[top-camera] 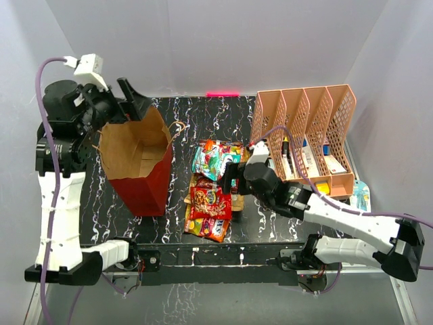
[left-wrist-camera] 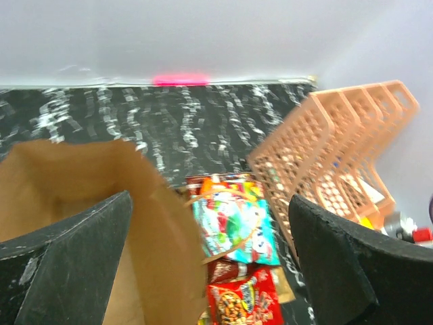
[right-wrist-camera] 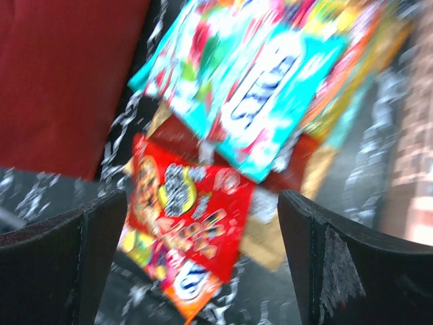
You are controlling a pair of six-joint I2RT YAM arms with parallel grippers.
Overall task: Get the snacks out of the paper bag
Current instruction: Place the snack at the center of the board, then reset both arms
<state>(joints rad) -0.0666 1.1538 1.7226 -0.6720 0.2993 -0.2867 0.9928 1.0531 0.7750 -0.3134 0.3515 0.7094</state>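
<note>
Several snacks [top-camera: 211, 193] lie on the worktop [top-camera: 101, 210] beside the upright paper bag [top-camera: 145, 183]; the left pincer [top-camera: 139, 105] at its rim and the right pincer [right-wrist-camera: 201, 196] above them are both released.

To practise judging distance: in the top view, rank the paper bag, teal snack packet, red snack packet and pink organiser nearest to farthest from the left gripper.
From the left gripper:
1. paper bag, right at its rim, left side.
2. teal snack packet, mid-table.
3. red snack packet, nearer the arm bases.
4. pink organiser, far right.
</note>
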